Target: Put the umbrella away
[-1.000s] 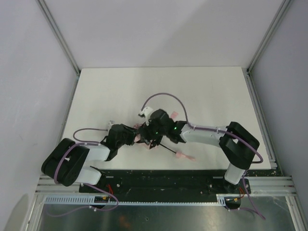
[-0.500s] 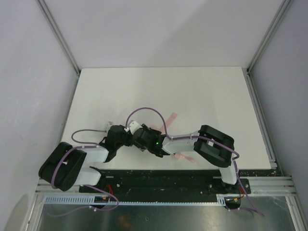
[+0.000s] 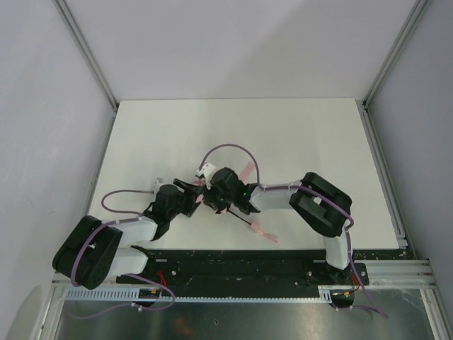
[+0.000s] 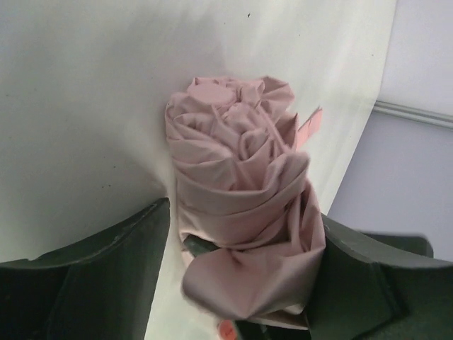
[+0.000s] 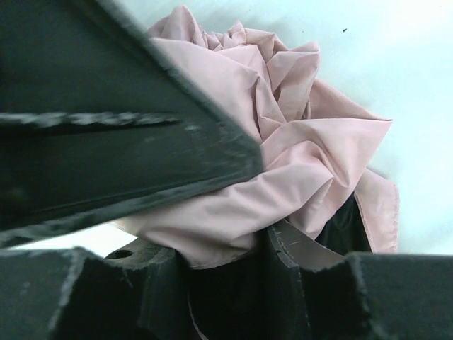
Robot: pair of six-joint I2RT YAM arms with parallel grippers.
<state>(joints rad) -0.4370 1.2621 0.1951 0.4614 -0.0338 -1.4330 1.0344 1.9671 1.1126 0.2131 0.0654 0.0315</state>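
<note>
Now left jaws stand wide around the umbrella (image 4: 241,205); right jaws pinch its fabric.

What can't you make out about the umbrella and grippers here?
- Left wrist view: whether the left gripper actually squeezes the umbrella; fabric fills the gap.
- Right wrist view: part of the umbrella; the left gripper's finger is blurred and blocks much.
- Top view: most of the umbrella, hidden under both grippers.

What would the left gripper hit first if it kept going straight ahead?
The umbrella: its bunched pink fabric sits between the left gripper's open jaws, directly ahead, with table beyond.
</note>
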